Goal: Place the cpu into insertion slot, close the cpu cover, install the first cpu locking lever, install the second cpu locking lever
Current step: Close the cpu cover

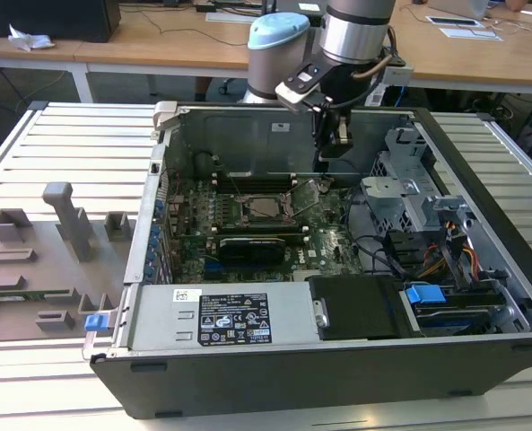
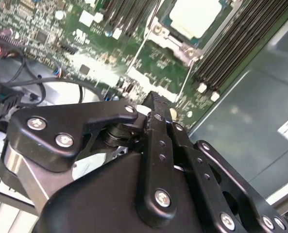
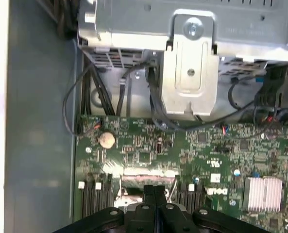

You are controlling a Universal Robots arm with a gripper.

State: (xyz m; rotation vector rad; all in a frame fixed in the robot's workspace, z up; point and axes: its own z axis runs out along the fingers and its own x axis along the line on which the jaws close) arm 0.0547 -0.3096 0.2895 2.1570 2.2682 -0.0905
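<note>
The cpu lies silvery-grey in the insertion slot in the middle of the green motherboard. In the second wrist view the cpu sits inside the thin metal cpu cover, which looks laid down around it. A thin locking lever slants up beside the slot on the exterior view's right. My gripper hangs above the board, right of the slot and near the case's back wall. Its black fingers are pressed together, shut, with nothing between them, as also seen at the gripper in the first wrist view.
Long black memory slots flank the socket. A metal drive cage and cable bundles fill the case's right side. The power supply lies at the front. A grey fixture plate lies left of the case.
</note>
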